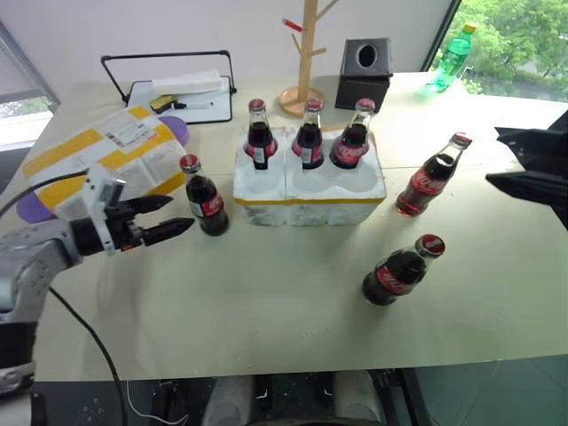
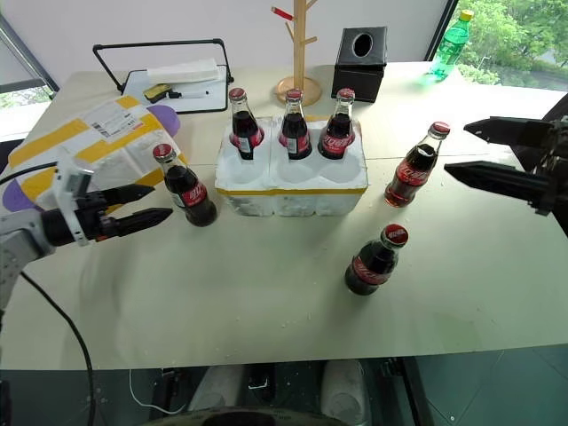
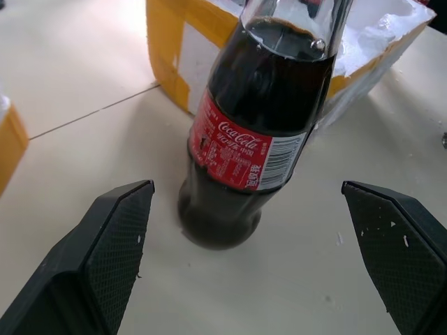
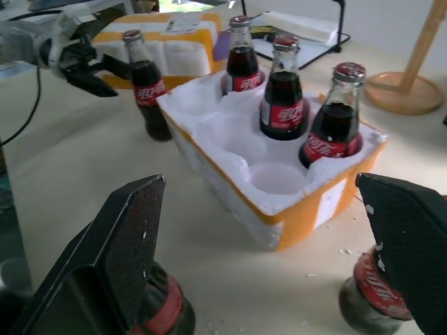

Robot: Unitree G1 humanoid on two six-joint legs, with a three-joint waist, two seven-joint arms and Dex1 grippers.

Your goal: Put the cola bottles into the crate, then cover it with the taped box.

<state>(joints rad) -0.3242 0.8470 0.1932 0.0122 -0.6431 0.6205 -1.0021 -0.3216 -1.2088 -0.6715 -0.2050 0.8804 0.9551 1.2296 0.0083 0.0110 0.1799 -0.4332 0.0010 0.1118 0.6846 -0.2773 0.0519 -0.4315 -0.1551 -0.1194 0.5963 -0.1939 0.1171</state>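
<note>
Reaching with the left gripper (image 2: 153, 202), fingers (image 3: 112, 237) spread wide and gripping nothing, tips just short of the nearest cola bottle (image 2: 186, 186), which stands upright on the desk (image 2: 266, 302) beside the crate's left end. Right gripper (image 2: 475, 151) likewise spread and empty, hovering near the bottle (image 2: 413, 167) standing off the crate's right end; one more bottle (image 2: 373, 262) out in front, apart from the rest.

Crate (image 2: 293, 191) in mid-desk: three bottles (image 2: 294, 126) seated in the back row of wells, front row of three still empty. Taped box (image 2: 98, 146) behind the left gripper, resting a little clear of the near bottle as seen from the left wrist.

To do this step well, probably: slide forward until both fingers flank the label band, squarely either side, before closing. Keep the approach level and low on the body, not the neck, since a nudge could tip the glass toward the box. Close gently, lift straight up clear of the crate wall, then aim for the nearest empty front well.
</note>
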